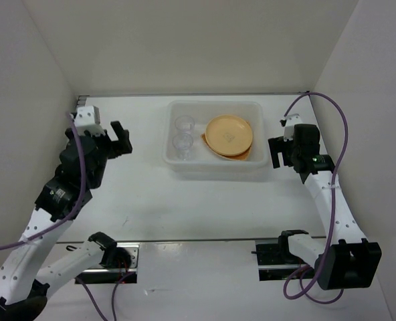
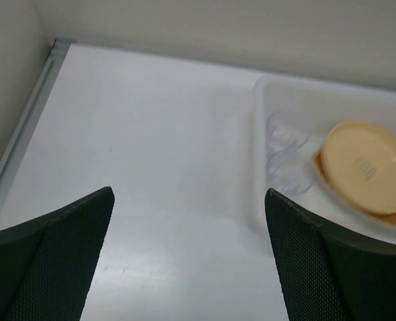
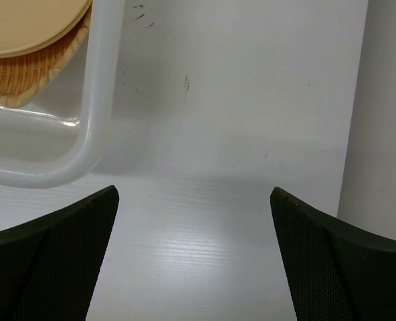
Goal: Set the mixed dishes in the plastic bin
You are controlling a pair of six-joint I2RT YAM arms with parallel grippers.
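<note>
In the plastic bin (image 1: 215,168), at the far middle of the tabletop (image 1: 151,200): on its right side an orange-yellow plate (image 1: 229,132) lying on top of the tan woven plate (image 3: 31,80), on its left side two clear cups (image 1: 183,134) standing one behind the other. Cannot tell whether a second orange plate lies under the first. Left of the bin and well apart from it, the left hand (image 1: 123,136), released and empty. Just beside the bin's right end, the right hand (image 1: 275,154), likewise spread wide and grasping nothing. Seems to be the close of the placing step. Probably calls next for drawing both arms back without nudging the bin, and for checking the count of plates.
</note>
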